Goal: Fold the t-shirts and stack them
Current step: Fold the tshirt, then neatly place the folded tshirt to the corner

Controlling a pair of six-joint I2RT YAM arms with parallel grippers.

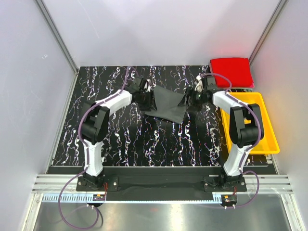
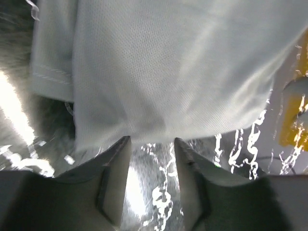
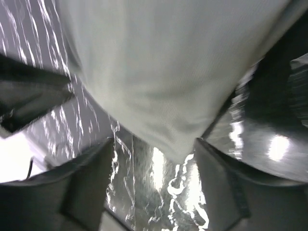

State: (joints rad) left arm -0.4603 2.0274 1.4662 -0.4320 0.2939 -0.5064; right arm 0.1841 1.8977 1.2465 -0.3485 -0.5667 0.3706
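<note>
**A:** Status?

**B:** My left end effector (image 2: 151,144) has its jaws apart with nothing pinched. The grey t-shirt (image 2: 159,72) hem sits just off its tips. Right end effector (image 3: 154,144) is wide apart, with a shirt corner hanging between the jaws, unclamped.

**A:** Shirt location?

**B:** On the table (image 1: 120,139), rumpled and part-folded, left of the yellow tray (image 1: 267,130). The red t-shirt (image 1: 232,72) is folded square just beyond the tray's far end.

**A:** Plan?

**B:** I'd lift both straight up so nothing snags. Then I'd re-grip both corners level, fold across, and flatten before stacking on red.
</note>
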